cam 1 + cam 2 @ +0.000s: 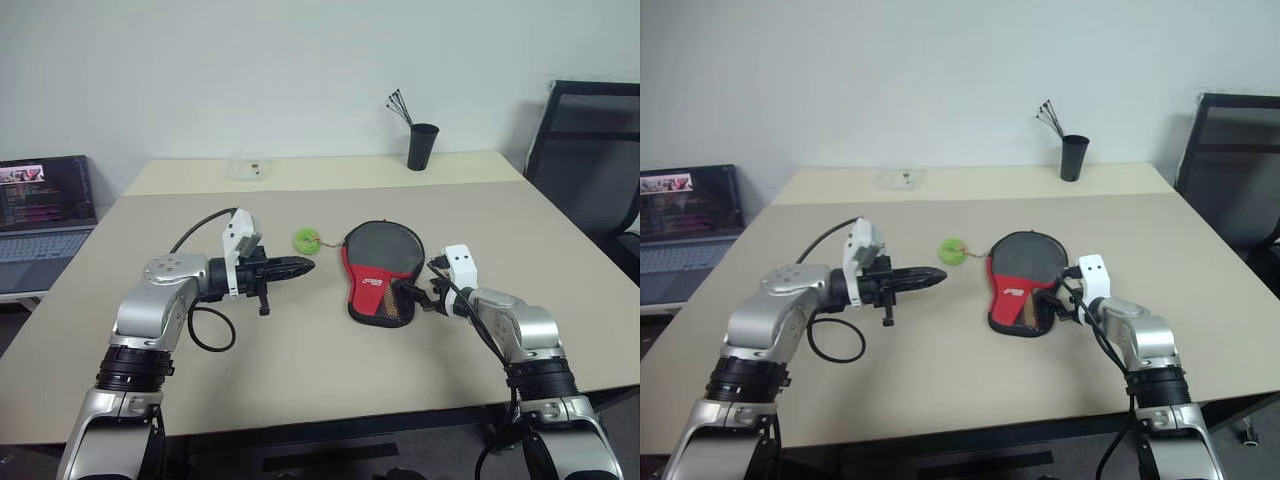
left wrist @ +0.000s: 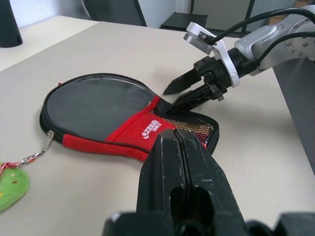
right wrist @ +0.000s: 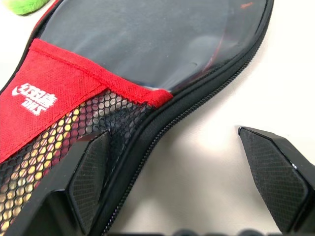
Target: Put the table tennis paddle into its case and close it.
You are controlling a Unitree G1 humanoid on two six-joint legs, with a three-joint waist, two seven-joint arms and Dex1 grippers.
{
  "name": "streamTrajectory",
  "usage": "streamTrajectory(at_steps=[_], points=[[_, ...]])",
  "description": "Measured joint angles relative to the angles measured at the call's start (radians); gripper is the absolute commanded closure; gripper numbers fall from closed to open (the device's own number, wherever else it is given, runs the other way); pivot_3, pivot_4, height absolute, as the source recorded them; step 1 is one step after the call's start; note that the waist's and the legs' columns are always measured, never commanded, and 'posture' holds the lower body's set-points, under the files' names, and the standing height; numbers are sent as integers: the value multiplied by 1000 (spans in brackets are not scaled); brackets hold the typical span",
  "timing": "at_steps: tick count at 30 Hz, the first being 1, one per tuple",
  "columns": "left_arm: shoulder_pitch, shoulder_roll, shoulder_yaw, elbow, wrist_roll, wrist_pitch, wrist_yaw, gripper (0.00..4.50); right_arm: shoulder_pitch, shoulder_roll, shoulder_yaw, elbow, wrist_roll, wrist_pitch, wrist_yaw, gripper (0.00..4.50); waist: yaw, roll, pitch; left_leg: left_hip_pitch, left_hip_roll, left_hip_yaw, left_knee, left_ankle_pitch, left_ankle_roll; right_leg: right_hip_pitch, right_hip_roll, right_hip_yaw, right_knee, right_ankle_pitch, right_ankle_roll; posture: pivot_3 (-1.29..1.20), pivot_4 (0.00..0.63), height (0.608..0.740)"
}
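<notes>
Two grippers work over one table (image 1: 300, 390): the left gripper (image 1: 300, 266) is clenched on nothing, while the right gripper (image 1: 415, 292) is spread wide at the handle end of one case (image 1: 378, 270). One paddle (image 2: 96, 105) lies inside it. One green charm (image 1: 305, 240) lies beside.

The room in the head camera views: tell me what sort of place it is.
Probably an office or lab workspace. A large beige table stands against a plain white wall, an open laptop showing code sits to one side, a black pen cup stands at the back, and a black mesh office chair is alongside.
</notes>
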Motion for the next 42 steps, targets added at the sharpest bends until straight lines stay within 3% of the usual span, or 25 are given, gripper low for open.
streamTrajectory(at_steps=[16, 19, 31, 42], points=[[-10, -2, -11, -2, -1, 0, 2, 4500, -117, 35, 26, 208, -34, -87, 9, 46, -5, 0, 0, 3, 0, 1, 0, 0, 0, 1, 1, 1, 1, 0, 0, 0, 150, 740], [-8, -1, -10, -4, -1, 0, 2, 4500, -118, 31, 45, 209, -45, -89, 30, 589, -5, 0, 0, 3, 0, 1, 0, 0, 0, 1, 1, 1, 2, 0, 0, 0, 150, 740], [30, 35, -6, -22, -7, 2, 2, 4500, -90, 72, 105, 130, -67, -64, 64, 4342, -8, 0, 0, 4, 2, 1, -2, 0, 0, 1, 1, 1, 1, 0, -1, 0, 150, 740], [162, 116, 43, -73, -67, 39, -44, 4500, -149, 97, 129, 203, -86, -96, 145, 4468, -34, 0, 0, 6, 3, 1, -6, 0, 0, -1, 1, 2, 2, -2, -3, 0, 150, 740]])
